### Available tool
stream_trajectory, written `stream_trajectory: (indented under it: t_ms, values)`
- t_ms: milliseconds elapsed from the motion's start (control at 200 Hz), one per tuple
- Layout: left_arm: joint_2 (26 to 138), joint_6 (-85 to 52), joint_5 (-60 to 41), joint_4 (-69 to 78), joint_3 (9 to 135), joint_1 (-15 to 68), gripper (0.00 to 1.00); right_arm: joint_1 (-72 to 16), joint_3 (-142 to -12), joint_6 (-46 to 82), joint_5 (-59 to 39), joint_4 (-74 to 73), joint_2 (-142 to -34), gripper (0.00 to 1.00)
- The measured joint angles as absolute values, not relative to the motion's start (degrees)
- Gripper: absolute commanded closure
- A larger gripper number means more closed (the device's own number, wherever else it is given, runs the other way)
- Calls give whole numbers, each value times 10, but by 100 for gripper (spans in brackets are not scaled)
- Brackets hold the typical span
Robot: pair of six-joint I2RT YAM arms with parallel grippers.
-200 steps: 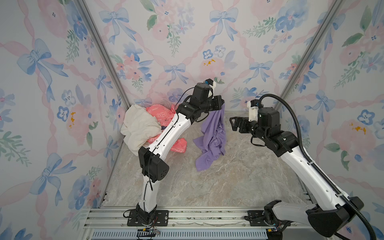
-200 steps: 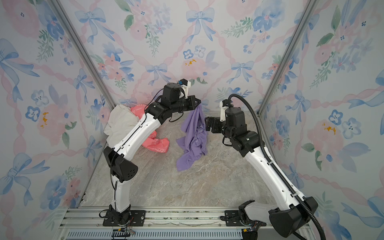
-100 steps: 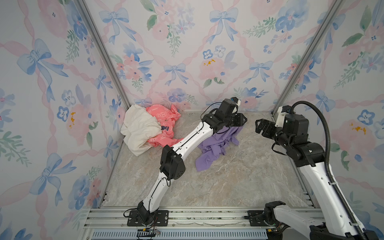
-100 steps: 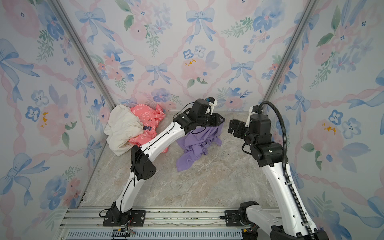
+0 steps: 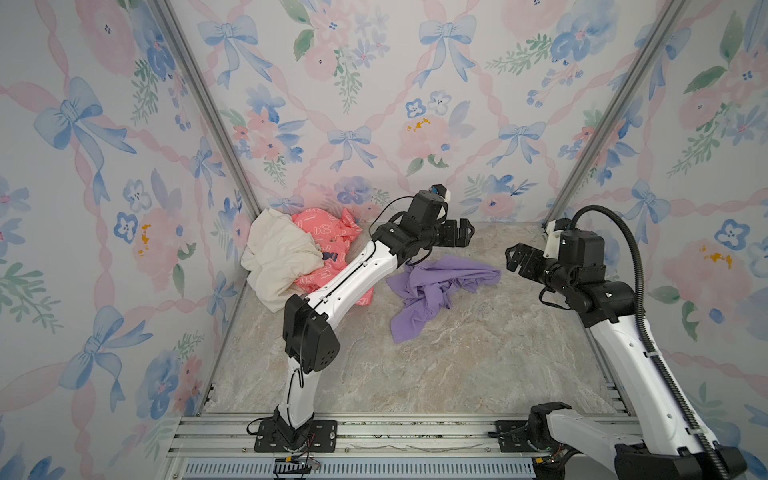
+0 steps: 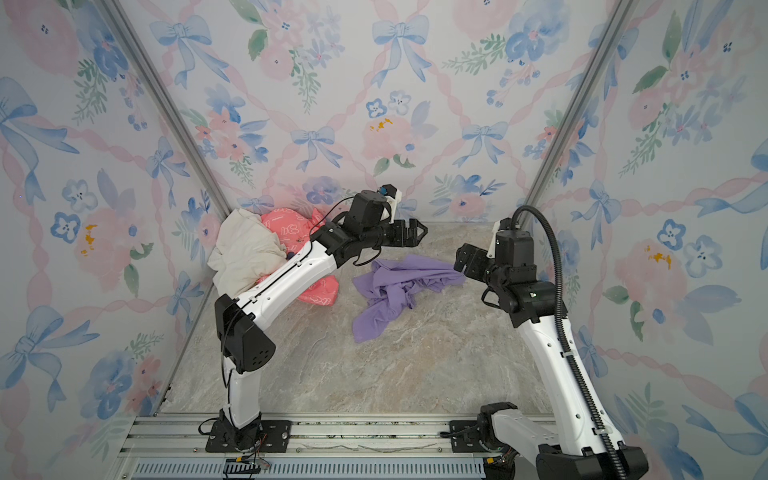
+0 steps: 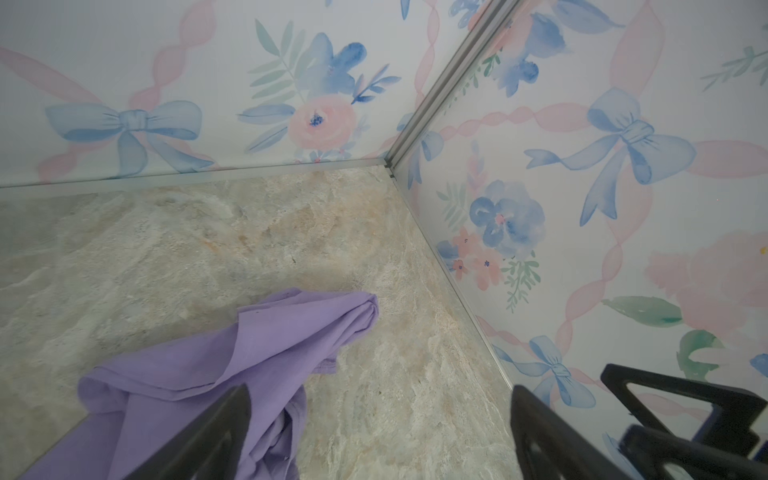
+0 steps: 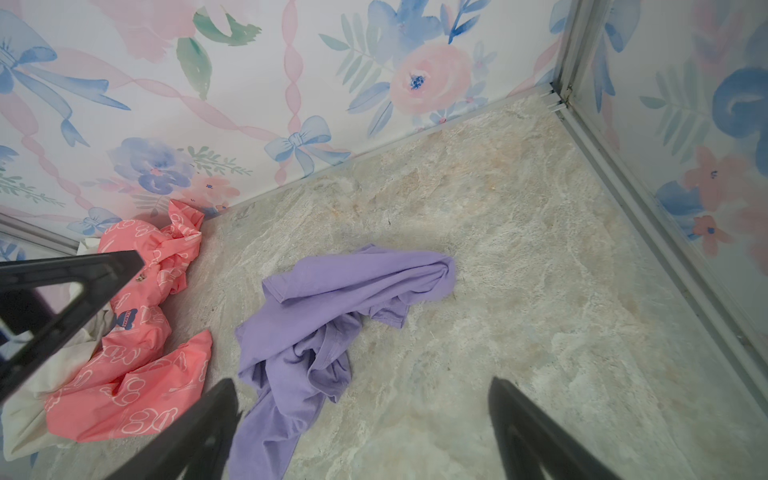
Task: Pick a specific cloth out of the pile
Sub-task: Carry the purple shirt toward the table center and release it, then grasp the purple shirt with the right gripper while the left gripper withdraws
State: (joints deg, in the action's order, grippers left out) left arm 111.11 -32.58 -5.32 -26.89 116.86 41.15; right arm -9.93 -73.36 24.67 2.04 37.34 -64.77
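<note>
The lavender-purple cloth (image 5: 436, 286) (image 6: 395, 286) lies crumpled on the marble table, apart from the pile (image 5: 291, 257) (image 6: 249, 253) of cream-white and coral-pink cloths in the back left corner. My left gripper (image 5: 465, 232) (image 6: 417, 230) hovers open just above the cloth's far edge, holding nothing. In the left wrist view the cloth (image 7: 208, 365) lies under one finger of this gripper (image 7: 380, 395). My right gripper (image 5: 513, 257) (image 6: 463, 259) stands open to the cloth's right, pointing at it. In the right wrist view the cloth (image 8: 332, 316) lies ahead of that gripper (image 8: 361, 386).
Flowered walls close the marble table (image 5: 415, 374) at the back and on both sides. The left forearm (image 5: 353, 278) crosses over the coral-pink cloth (image 8: 137, 374). A metal rail (image 5: 374, 432) runs along the front.
My left gripper carried the hanging lavender cloth right and down, then opened and let it go; it now lies crumpled on the table. The right arm drew back to the right.
</note>
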Motion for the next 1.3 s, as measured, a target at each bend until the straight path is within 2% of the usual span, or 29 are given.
stream_trajectory:
  t_ms: [230,465,675,910,1040,1100,1190,1300]
  values:
    - [990,-299,5,-267,1070,364,2,-205,-742,235,39,358,-747,5]
    - [928,-274,27,-268,994,319,2,-287,-769,256,54,323,-881,11]
    - [880,-264,25,-269,932,282,2,-302,-809,329,57,268,-1000,17]
    - [831,-248,14,-268,887,262,2,-296,-826,470,54,213,-1101,23]
    - [818,-241,5,-269,871,252,2,-294,-851,538,55,207,-1143,38]
    - [816,-240,-1,-269,866,246,2,-293,-862,557,55,206,-1157,50]
    - [815,-240,-8,-269,862,238,2,-290,-871,585,58,209,-1168,72]
    - [815,-237,-11,-269,860,234,2,-287,-872,607,63,214,-1169,89]
